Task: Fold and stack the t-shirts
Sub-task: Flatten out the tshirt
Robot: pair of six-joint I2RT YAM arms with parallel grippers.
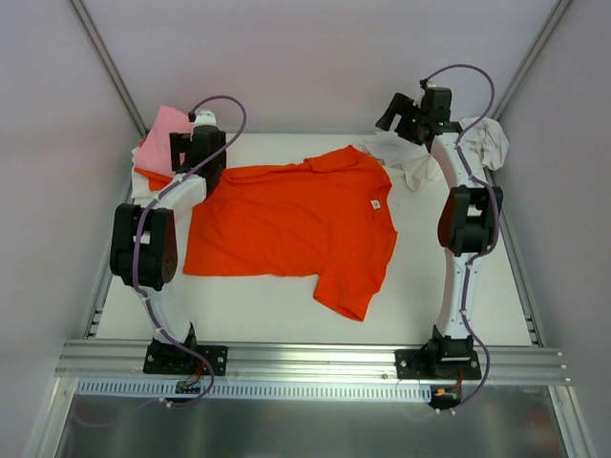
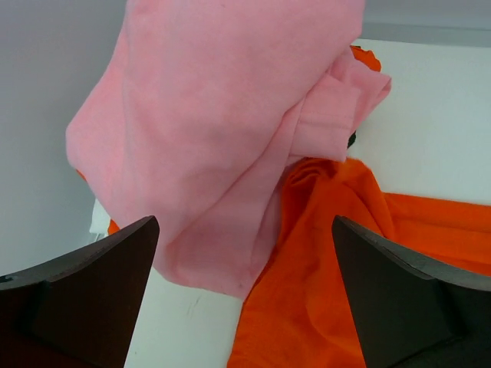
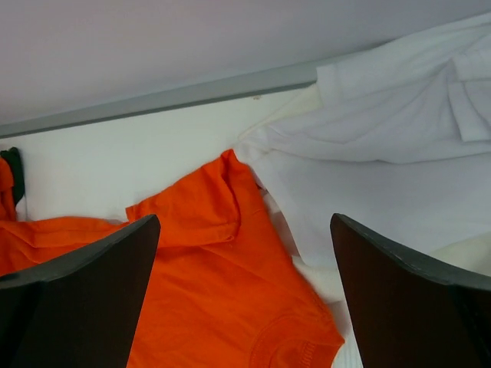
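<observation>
A bright orange t-shirt (image 1: pixel 296 224) lies spread flat mid-table, its small white neck label (image 1: pixel 376 204) toward the right. A light pink t-shirt (image 1: pixel 164 129) is heaped at the back left, with a bit of other orange cloth (image 1: pixel 148 176) under it. Crumpled white t-shirts (image 1: pixel 482 143) lie at the back right. My left gripper (image 1: pixel 196 153) hovers open over the orange shirt's left edge (image 2: pixel 322 268) beside the pink cloth (image 2: pixel 215 138), holding nothing. My right gripper (image 1: pixel 406 116) is open above the orange sleeve (image 3: pixel 207 222) next to the white cloth (image 3: pixel 383 146), also empty.
The white table (image 1: pixel 286 305) is closed in by grey walls at the back and sides, with metal rails (image 1: pixel 105 277) along its edges. An aluminium beam (image 1: pixel 305 358) at the near edge carries both arm bases.
</observation>
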